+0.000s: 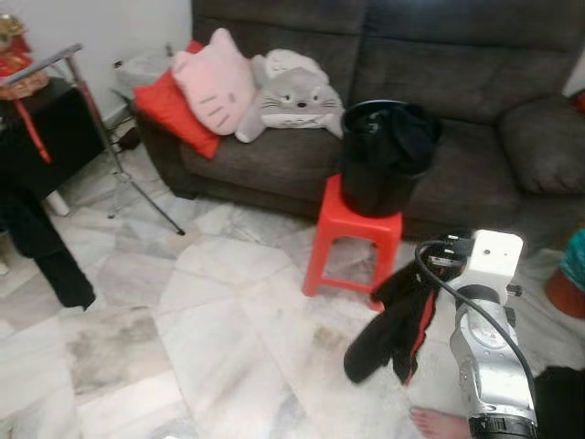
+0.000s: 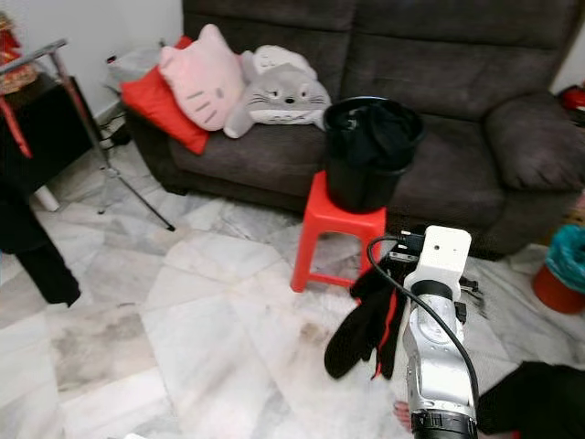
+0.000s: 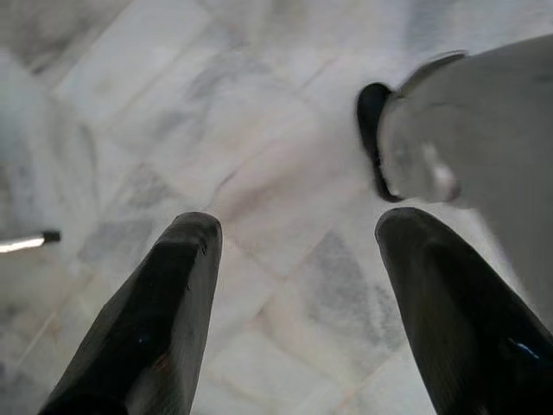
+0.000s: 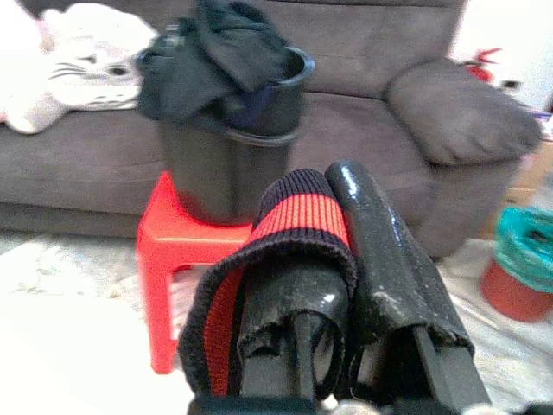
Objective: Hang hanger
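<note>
1. Gripping a black garment with a red stripe [image 1: 395,322], the right tool [image 4: 333,225] is clenched on the cloth; the ribbed red-and-black cuff is wrapped over one of its fingers [image 4: 384,251]; the rest of the garment hangs down from it above the marble floor [image 1: 183,320].
2. The right arm [image 2: 437,338] reaches forward on the right side, just beside a red stool [image 1: 352,233]; the tool sits near the stool's right legs.
3. A black bucket [image 1: 375,178] stands on the stool, stuffed with dark clothes [image 1: 402,133] that spill over its rim; no hanger can be made out among them or in the tool.
4. Behind the stool is a dark grey sofa [image 1: 475,73]; on its left end lie a red cushion [image 1: 169,114], a pink cat pillow [image 1: 215,82] and a grey cat-like plush toy [image 1: 292,99].
5. The left tool [image 3: 294,285] is released, its two fingers spread wide apart, pointing down at the floor; a blurred grey shape lies beside it.
6. A metal stand [image 1: 119,155] with splayed legs stands at the left, near a dark cabinet [image 1: 46,137]; a bare foot [image 1: 439,422] shows at the lower edge beside the right arm; a teal bag in a red pot [image 2: 559,265] sits at the far right.
</note>
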`<state>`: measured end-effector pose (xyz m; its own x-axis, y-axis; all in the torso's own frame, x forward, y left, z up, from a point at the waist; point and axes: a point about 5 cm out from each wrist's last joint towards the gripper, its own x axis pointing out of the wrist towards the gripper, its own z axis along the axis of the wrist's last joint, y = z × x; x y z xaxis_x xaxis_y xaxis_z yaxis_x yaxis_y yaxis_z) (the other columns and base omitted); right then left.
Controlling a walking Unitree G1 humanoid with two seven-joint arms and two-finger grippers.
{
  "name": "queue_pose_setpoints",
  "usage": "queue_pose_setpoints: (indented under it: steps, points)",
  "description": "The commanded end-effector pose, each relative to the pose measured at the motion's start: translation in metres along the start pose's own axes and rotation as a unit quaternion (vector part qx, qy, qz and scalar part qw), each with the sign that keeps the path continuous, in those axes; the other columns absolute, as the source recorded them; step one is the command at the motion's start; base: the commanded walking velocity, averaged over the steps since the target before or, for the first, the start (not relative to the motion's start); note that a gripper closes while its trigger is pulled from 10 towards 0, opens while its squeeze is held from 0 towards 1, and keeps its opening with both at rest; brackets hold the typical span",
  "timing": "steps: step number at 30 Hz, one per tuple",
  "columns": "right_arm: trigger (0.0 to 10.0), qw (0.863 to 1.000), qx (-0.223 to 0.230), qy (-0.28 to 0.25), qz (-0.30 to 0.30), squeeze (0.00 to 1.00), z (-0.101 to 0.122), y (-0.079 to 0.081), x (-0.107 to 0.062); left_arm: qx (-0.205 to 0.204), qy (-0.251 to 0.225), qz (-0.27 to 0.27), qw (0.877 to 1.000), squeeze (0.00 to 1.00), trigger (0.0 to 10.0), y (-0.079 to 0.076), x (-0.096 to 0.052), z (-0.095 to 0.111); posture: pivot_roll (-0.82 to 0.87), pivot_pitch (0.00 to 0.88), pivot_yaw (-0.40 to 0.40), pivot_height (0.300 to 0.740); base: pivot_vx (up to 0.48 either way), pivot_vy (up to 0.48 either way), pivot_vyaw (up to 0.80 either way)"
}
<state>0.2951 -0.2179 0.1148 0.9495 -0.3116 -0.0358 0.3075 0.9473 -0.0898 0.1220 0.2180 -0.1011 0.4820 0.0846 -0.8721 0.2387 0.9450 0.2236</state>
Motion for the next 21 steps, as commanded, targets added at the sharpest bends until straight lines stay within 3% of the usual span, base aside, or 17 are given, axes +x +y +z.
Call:
queue_pose_setpoints:
  steps: [1, 4, 10, 21]
  points:
    - [10.0, 1.000, 0.004, -0.020, 0.003, 0.00, 0.009, 0.001, 0.004, -0.006, 0.007, 0.002, 1.000, 0.00, 10.0, 0.006, -0.001, -0.005, -0.09, 0.000, -0.011, 0.740, 0.000, 0.000, 0.80]
    - [10.0, 1.000, 0.004, -0.020, 0.005, 0.00, 0.008, 0.002, 0.004, -0.006, 0.007, 0.002, 1.000, 0.00, 10.0, 0.007, -0.002, -0.005, -0.09, 0.000, -0.011, 0.740, 0.000, 0.000, 0.80]
    - [10.0, 1.000, 0.007, -0.018, 0.013, 0.00, 0.007, 0.006, 0.004, -0.001, 0.004, -0.007, 1.000, 0.00, 10.0, -0.005, 0.001, 0.000, -0.09, 0.000, -0.007, 0.740, 0.000, 0.000, 0.80]
    - [10.0, 1.000, 0.004, -0.017, 0.017, 0.00, 0.004, 0.005, 0.004, 0.001, 0.004, -0.009, 1.000, 0.00, 10.0, -0.005, 0.001, 0.002, -0.09, 0.000, -0.012, 0.740, 0.000, 0.000, 0.80]
